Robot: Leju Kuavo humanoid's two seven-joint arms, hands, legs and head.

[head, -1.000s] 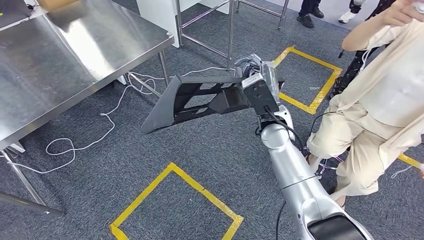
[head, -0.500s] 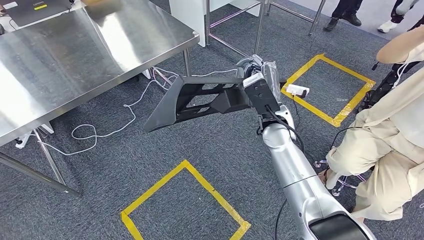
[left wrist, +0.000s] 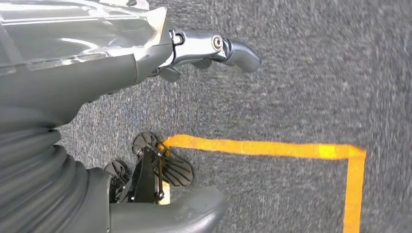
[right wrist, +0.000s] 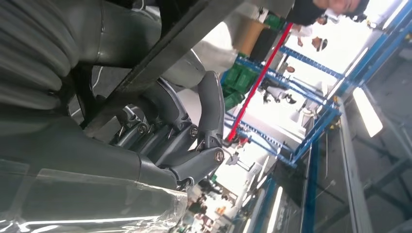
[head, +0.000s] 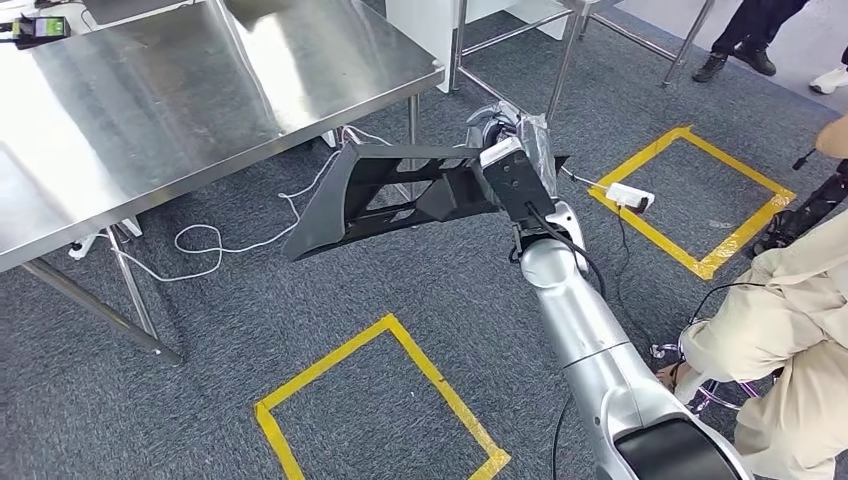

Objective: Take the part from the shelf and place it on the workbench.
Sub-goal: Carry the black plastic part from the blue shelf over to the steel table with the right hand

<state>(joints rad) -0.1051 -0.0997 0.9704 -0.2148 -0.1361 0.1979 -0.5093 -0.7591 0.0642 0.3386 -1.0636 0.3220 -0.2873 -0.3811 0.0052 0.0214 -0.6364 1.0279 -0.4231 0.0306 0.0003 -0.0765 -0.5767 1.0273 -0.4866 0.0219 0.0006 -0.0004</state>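
One black part (head: 385,195), one steel workbench (head: 150,110), two yellow tape squares (head: 375,400) on the carpet, one white power strip (head: 628,196), one seated person (head: 790,340).

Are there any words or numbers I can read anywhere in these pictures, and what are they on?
No readable text anywhere.
The small device at the far corner of the steel table has marks too small to read.
The black part in the right hand carries no label.
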